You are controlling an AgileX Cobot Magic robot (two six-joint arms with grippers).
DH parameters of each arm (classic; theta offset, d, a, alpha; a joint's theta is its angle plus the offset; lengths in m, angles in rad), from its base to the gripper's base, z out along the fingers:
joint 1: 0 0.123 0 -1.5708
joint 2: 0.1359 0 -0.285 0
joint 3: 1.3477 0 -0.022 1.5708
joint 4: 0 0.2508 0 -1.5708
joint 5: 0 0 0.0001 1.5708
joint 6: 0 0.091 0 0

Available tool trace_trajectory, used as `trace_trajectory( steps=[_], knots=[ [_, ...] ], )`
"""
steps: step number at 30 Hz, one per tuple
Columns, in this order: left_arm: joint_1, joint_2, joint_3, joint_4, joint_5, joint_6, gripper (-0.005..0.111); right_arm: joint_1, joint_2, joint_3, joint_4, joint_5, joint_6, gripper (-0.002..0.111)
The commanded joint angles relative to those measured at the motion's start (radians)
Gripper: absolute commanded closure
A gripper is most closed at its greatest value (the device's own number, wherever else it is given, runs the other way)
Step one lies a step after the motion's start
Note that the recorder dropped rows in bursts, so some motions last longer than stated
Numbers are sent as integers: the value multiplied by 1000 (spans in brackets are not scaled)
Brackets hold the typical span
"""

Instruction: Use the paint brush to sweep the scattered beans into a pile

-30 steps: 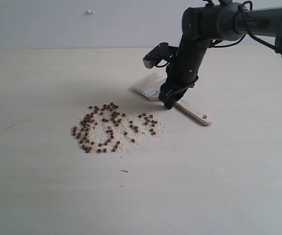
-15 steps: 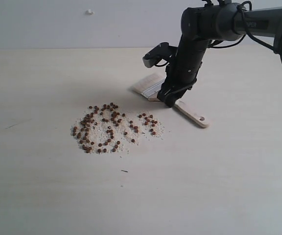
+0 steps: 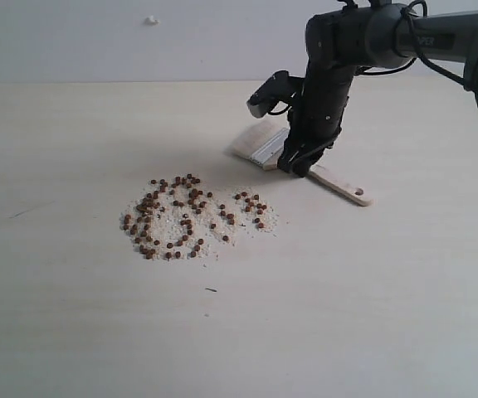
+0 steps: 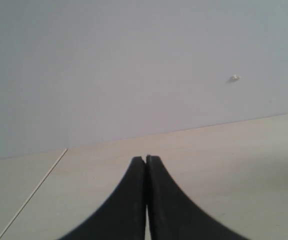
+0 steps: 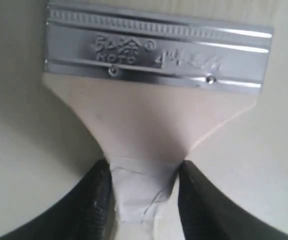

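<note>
The beans [image 3: 193, 217], tiny reddish-brown pellets mixed with pale crumbs, lie spread in a loose patch on the table left of centre. The paint brush [image 3: 265, 147] lies flat behind and to the right of them, bristles to the left, and its handle end [image 3: 357, 196] points right. My right gripper [image 3: 293, 168] comes down on the handle just behind the ferrule. In the right wrist view its black fingers [image 5: 100, 195] press both sides of the taped neck of the paint brush [image 5: 154, 115]. My left gripper [image 4: 146, 159] is shut and empty, away from the beans.
The pale wooden table [image 3: 73, 315] stretches round the patch, with a small dark speck [image 3: 211, 289] in front of it. A light wall [image 3: 98, 41] with a small white mark [image 3: 151, 20] stands behind. The table's side edge [image 4: 31, 194] shows in the left wrist view.
My right gripper's jaws have narrowed onto the brush handle. The brush has shifted a little to the right and back, its handle end swinging right. The beans have not moved.
</note>
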Motion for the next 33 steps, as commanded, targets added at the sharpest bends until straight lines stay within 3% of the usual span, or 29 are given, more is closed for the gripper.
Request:
trace_trajectory(
  steps=[1, 4, 8, 19, 26, 33],
  knots=[
    [-3, -6, 3, 2, -7, 1, 107, -2, -41, 0, -76, 54, 31, 108],
    [-3, -6, 3, 2, -7, 1, 107, -2, -132, -36, -78, 187, 31, 108],
    [-3, -6, 3, 2, -7, 1, 107, -2, -222, -38, -30, 231, 22, 108],
    [-3, -6, 3, 2, -7, 1, 107, -2, -353, -24, 84, 231, 138, 108],
    [-3, -6, 3, 2, -7, 1, 107, -2, -397, 108, 84, 231, 262, 108],
    [-3, -6, 3, 2, -7, 1, 107, -2, -473, 256, 136, 48, 331, 108]
  ],
)
